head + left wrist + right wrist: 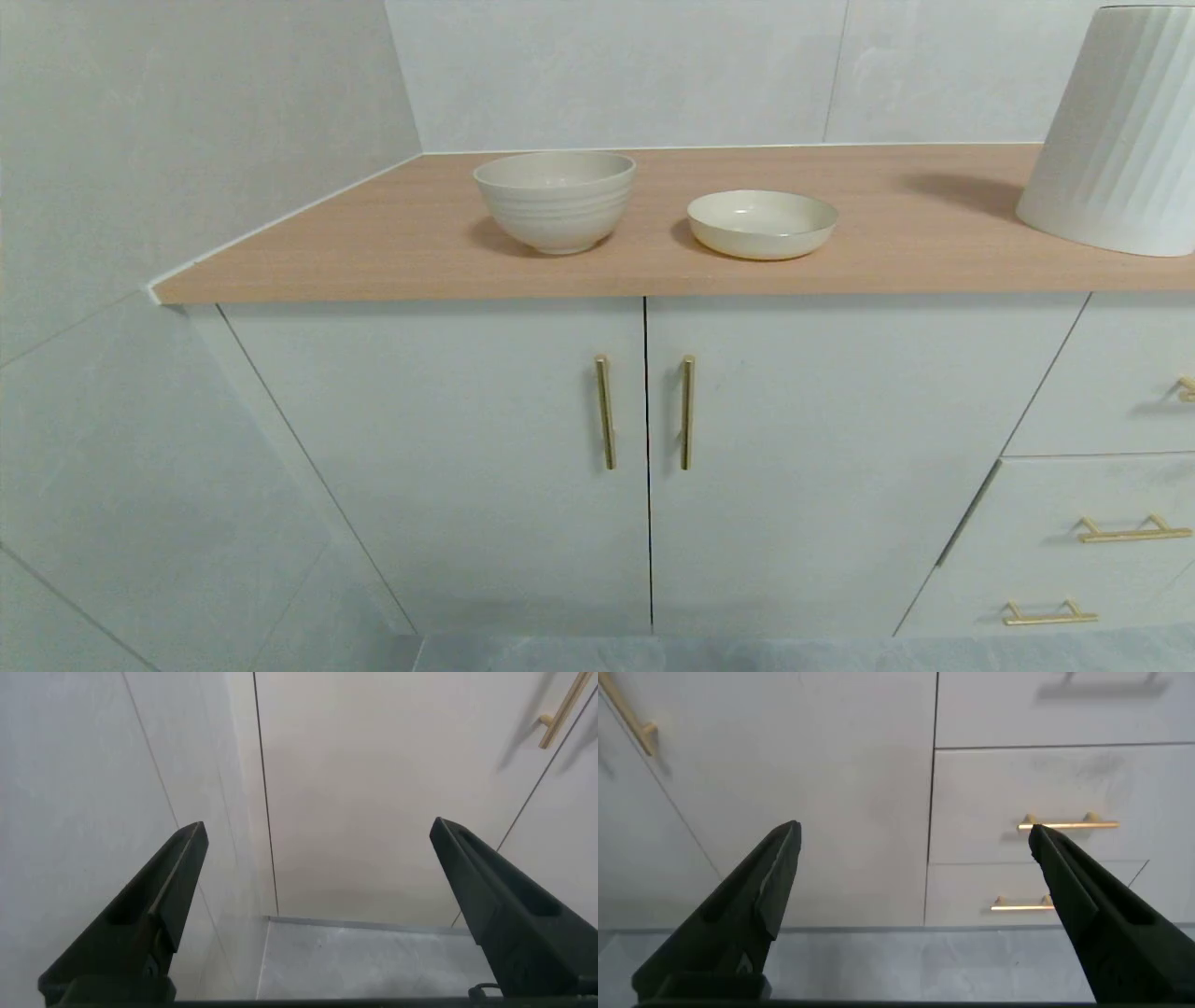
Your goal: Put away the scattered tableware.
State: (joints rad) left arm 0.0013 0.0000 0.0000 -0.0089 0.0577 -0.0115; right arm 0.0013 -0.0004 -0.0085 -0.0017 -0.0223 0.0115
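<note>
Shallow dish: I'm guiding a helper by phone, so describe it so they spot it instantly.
Find the light wooden countertop over the white two-door cabinet. Of two cream pieces on it, the shallow round cream dish is the right-hand one. Unlike the deep ribbed cream bowl beside it, it is low and smooth.

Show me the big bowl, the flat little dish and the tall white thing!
big bowl [555,213], head view, on its ribbed outer side.
little dish [761,215], head view, inside its shallow hollow.
tall white thing [1120,140], head view, on its ribbed wall.
</note>
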